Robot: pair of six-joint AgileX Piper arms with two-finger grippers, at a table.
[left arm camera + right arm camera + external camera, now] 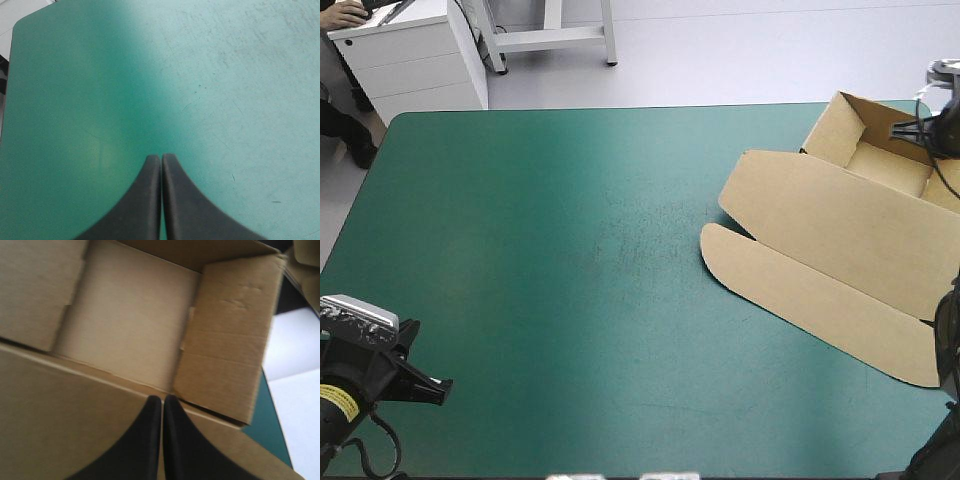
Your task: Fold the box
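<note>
At the table's far right corner sits the box [820,240], a cut sheet of brown corrugated board. Its tray [885,168] already stands with walls raised, and its long lid with the rounded flap [800,290] lies flat on the teal-green cover [550,260], reaching toward the table's middle. In the right wrist view we see a side wall [225,340] that looks folded over double and tucked down to the tray's floor, with other upright walls round that floor. We judge the folding to be well along, with the tray formed and the lid open. What is left seems small, perhaps pressing a last tuck home. The tray's right end runs out of the high view, so we cannot say whether every wall is locked.

The right gripper [162,399] hangs over the box, its black fingers pressed together into one point above a broad brown panel at the tray's edge. We see no board between them, so we take it to hold nothing. The left gripper [161,157] waits at the near left corner, well apart from the box, its fingers likewise pressed together over bare cover and holding nothing.

We find no brand, print or label on the board or the cover. A yellow sticker [335,400] on the left arm carries marks too small for us to read.
</note>
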